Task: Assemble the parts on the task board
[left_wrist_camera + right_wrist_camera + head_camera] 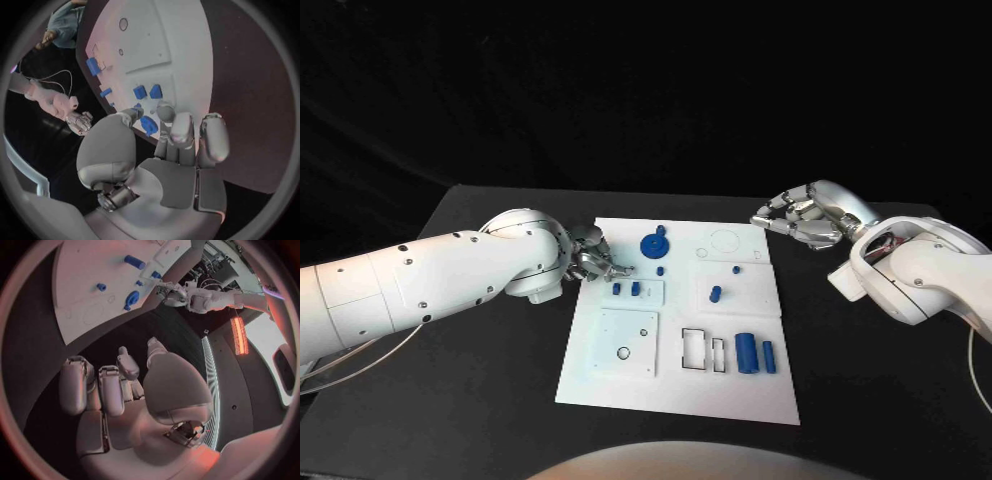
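Note:
The white task board (678,385) lies in the middle of the table. My left hand (593,258) hovers at the board's left edge and holds nothing between thumb and fingers; the left wrist view shows a small blue part (149,125) on the board below the fingertips (165,111). Just past it, two small blue pieces (627,289) stand in a recess. A round blue piece (655,243) sits near the board's far edge. My right hand (798,218) hangs off the board's far right corner, fingers loosely bent, holding nothing.
Two blue cylinders (756,354) lie near the board's right side beside two rectangular slots (704,349). Two more small blue pieces (715,294) (737,269) sit mid-board. A square inset plate (629,342) takes the near left. Black table (473,400) surrounds the board.

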`<action>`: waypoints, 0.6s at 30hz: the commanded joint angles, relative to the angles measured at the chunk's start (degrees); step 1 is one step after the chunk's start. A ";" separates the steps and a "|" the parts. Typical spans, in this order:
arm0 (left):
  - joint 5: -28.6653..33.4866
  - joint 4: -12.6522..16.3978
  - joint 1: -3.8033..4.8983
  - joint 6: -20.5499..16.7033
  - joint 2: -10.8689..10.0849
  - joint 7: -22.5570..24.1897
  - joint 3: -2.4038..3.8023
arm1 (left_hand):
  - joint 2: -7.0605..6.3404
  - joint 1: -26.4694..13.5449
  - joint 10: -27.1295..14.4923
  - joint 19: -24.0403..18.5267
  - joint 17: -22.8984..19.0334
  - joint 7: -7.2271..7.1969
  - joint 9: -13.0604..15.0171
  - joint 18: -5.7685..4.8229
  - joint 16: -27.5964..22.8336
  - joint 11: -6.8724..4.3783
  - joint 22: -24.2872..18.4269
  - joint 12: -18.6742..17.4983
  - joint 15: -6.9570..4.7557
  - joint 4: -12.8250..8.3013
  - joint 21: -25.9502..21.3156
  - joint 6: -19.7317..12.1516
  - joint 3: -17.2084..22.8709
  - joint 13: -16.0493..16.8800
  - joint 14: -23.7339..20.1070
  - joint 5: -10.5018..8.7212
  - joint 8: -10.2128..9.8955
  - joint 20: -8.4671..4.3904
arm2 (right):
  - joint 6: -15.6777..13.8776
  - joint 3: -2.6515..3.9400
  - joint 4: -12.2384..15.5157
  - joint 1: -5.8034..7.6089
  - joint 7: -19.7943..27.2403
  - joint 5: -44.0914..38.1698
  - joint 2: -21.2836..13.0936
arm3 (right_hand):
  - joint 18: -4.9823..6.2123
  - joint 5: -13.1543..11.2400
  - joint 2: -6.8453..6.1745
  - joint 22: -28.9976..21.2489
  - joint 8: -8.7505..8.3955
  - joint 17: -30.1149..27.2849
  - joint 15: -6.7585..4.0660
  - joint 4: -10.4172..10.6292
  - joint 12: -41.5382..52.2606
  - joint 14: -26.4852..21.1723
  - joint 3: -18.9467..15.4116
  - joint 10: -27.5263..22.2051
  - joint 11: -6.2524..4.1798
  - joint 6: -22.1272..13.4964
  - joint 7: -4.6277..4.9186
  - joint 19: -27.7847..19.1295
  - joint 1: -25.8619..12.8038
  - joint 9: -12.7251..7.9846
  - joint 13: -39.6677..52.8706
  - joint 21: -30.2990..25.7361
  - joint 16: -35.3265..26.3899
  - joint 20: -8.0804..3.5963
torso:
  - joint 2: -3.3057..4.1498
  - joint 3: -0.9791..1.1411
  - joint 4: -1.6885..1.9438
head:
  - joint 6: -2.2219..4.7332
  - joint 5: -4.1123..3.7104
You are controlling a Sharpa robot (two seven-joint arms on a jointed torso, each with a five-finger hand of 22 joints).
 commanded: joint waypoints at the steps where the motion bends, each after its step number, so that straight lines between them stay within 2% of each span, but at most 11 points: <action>1: 2.52 0.28 0.03 -4.01 -0.14 1.12 0.17 | 0.34 -0.76 -0.85 -0.84 0.03 0.43 -0.13 -0.35 -0.22 0.05 -0.56 -0.71 -0.36 -0.03 -0.63 -0.33 -0.69 -0.75 -0.04 -0.16 -0.41 -0.07 | -0.13 0.00 0.03 -0.04 0.51 -0.23 0.00 | 0.95 -0.01 0.20 5.85 0.24 2.18 -0.34 0.01 -0.19 2.87 -0.35 -0.38 0.08 -0.41 -0.02 -0.24 -0.30 -0.07 -0.03 -0.20 -0.23 -0.03 | -0.03 0.03 0.08 | 0.09 -0.12; 3: 3.91 0.44 0.05 -5.66 -0.27 2.49 0.26 | 0.56 0.13 -2.37 -2.14 -0.03 0.87 -0.49 0.04 -0.29 0.40 -2.48 -2.37 -0.11 -0.13 -1.74 -1.57 -1.10 -3.20 -0.08 0.23 -1.17 0.09 | -0.14 0.00 0.00 -0.04 0.51 -0.23 0.01 | 0.96 -0.02 0.25 5.82 0.23 2.19 -0.34 0.01 -0.21 2.88 -0.45 -0.40 0.08 -0.44 -0.01 -0.26 -0.39 -0.08 -0.07 -0.25 -0.24 -0.03 | -0.04 0.04 0.10 | 0.13 -0.20; 4: 4.75 0.49 0.05 -6.50 -0.29 3.65 0.29 | 0.37 1.64 -4.71 -4.35 -0.23 1.33 -0.72 0.71 -0.49 0.83 -5.71 -4.98 0.22 -0.11 -3.62 -2.49 -1.22 -6.83 -0.19 0.44 -1.63 0.33 | -0.14 0.00 -0.02 -0.04 0.51 -0.23 0.02 | 0.96 -0.02 0.25 5.82 0.23 2.19 -0.34 0.01 -0.21 2.88 -0.45 -0.40 0.08 -0.44 -0.01 -0.26 -0.39 -0.08 -0.07 -0.25 -0.24 -0.03 | -0.06 0.04 0.09 | 0.15 -0.28; 6: 6.19 0.54 0.06 -8.08 -0.28 6.57 0.32 | -0.60 6.91 -8.13 -8.17 -2.52 2.93 -1.45 1.69 -2.89 2.28 -10.93 -6.98 1.39 -0.17 -7.07 -5.82 -0.93 -7.81 -1.73 0.50 -3.11 1.20 | -0.16 0.00 -0.04 -0.04 0.53 -0.23 0.02 | 0.95 -0.01 0.27 5.83 0.23 2.14 -0.34 0.00 -0.21 2.86 -0.46 -0.40 0.08 -0.45 -0.01 -0.25 -0.39 -0.08 -0.07 -0.23 -0.26 -0.03 | -0.08 0.04 0.09 | 0.13 -0.31; 7: 6.82 0.52 0.06 -9.01 -0.22 8.69 0.32 | -0.95 9.90 -10.50 -11.58 -4.77 4.15 -2.01 2.54 -5.31 3.17 -15.46 -8.28 2.37 -0.15 -10.14 -7.75 -0.52 -8.52 -3.54 0.47 -3.95 1.88 | -0.19 0.00 -0.05 -0.04 0.55 -0.23 0.01 | 0.98 -0.01 0.29 5.78 0.23 2.08 -0.33 0.00 -0.21 2.85 -0.47 -0.40 0.08 -0.45 -0.01 -0.30 -0.39 -0.08 -0.07 -0.32 -0.29 -0.03 | -0.09 0.03 0.09 | 0.23 -0.46; 8: 7.14 0.46 0.06 -10.13 -0.13 11.20 0.28 | -1.40 14.32 -13.55 -18.62 -8.41 5.50 -2.95 4.26 -9.26 4.64 -24.71 -10.12 3.63 -0.44 -16.82 -9.85 0.28 -9.72 -6.84 0.60 -4.99 2.98 | -0.22 0.00 -0.06 -0.04 0.57 -0.23 0.00 | 0.99 0.00 0.30 5.74 0.23 2.03 -0.33 -0.01 -0.25 2.84 -0.47 -0.44 0.09 -0.45 -0.01 -0.34 -0.39 -0.09 -0.12 -0.38 -0.31 -0.03 | -0.06 0.03 0.11 | 0.29 -0.55; 9: 7.19 0.41 0.06 -11.33 -0.04 13.37 0.19 | -1.87 16.34 -15.33 -21.48 -2.93 6.08 -3.53 5.05 -2.78 5.39 -28.40 -11.26 3.93 -0.64 -19.76 -10.82 0.64 -10.44 -3.41 0.55 -5.63 3.33 | -0.24 0.00 -0.07 -0.04 0.59 -0.23 -0.01 | 1.00 0.02 0.32 5.71 0.24 2.00 -0.33 -0.03 -0.25 2.83 -0.48 -0.43 0.08 -0.45 -0.01 -0.37 -0.37 -0.09 -0.11 -0.43 -0.33 -0.03 | -0.07 0.02 0.13 | 0.34 -0.59; 10: 7.06 0.30 0.05 -12.88 0.12 16.14 0.04 | -2.42 19.31 -16.88 -23.58 -5.33 6.77 -4.31 5.42 -4.52 5.64 -31.07 -12.52 4.52 -1.47 -22.12 -11.30 1.39 -11.31 -5.41 0.57 -6.27 3.87 | -0.26 0.00 -0.08 -0.04 0.61 -0.23 -0.03 | 1.04 0.07 0.36 5.62 0.24 1.92 -0.33 -0.06 -0.34 2.81 -0.50 -0.53 0.08 -0.45 -0.01 -0.45 -0.33 -0.09 -0.23 -0.56 -0.37 -0.02 | -0.05 -0.01 0.13 | 0.45 -0.61; 12: 6.21 -0.09 0.03 -15.75 0.58 21.63 -0.26 | -3.27 23.42 -19.65 -25.43 -14.66 7.77 -6.40 5.42 -12.66 6.68 -32.65 -16.02 5.67 -2.15 -25.17 -11.58 2.19 -14.01 -13.75 0.39 -7.92 4.99 | -0.28 0.00 -0.13 -0.04 0.65 -0.19 -0.04 | 1.06 0.11 0.38 5.55 0.25 1.91 -0.33 -0.08 -0.41 2.80 -0.52 -0.61 0.09 -0.45 -0.01 -0.51 -0.28 -0.10 -0.32 -0.67 -0.38 -0.02 | -0.05 0.00 0.13 | 0.53 -0.63; 16: 2.33 -0.59 -0.01 -18.30 1.35 27.69 -0.69 | -3.52 27.22 -21.53 -25.32 -17.47 8.08 -10.13 5.62 -13.23 7.57 -34.09 -20.20 6.32 -3.43 -27.52 -13.27 2.01 -17.92 -16.25 0.36 -11.29 5.87 | -0.26 0.00 -0.16 -0.04 0.71 -0.12 -0.04 | 1.09 0.19 0.43 5.47 0.26 1.78 -0.33 -0.13 -0.53 2.77 -0.57 -0.74 0.09 -0.47 -0.02 -0.59 -0.14 -0.11 -0.47 -0.81 -0.45 -0.02 | 0.02 -0.08 -0.02 | 0.64 -0.79; 18: -0.54 -0.80 -0.03 -18.85 1.80 29.43 -0.90 | -3.48 27.98 -22.17 -25.31 -18.03 8.06 -10.98 5.63 -13.00 7.74 -34.23 -21.30 6.40 -3.82 -27.81 -12.33 1.81 -18.98 -16.70 0.39 -11.45 5.95 | -0.24 0.00 -0.17 -0.04 0.73 -0.10 -0.04 | 1.10 0.26 0.46 5.46 0.27 1.78 -0.33 -0.16 -0.58 2.77 -0.61 -0.79 0.09 -0.47 -0.01 -0.60 -0.02 -0.12 -0.54 -0.84 -0.46 -0.01 | 0.03 -0.08 -0.02 | 0.72 -0.84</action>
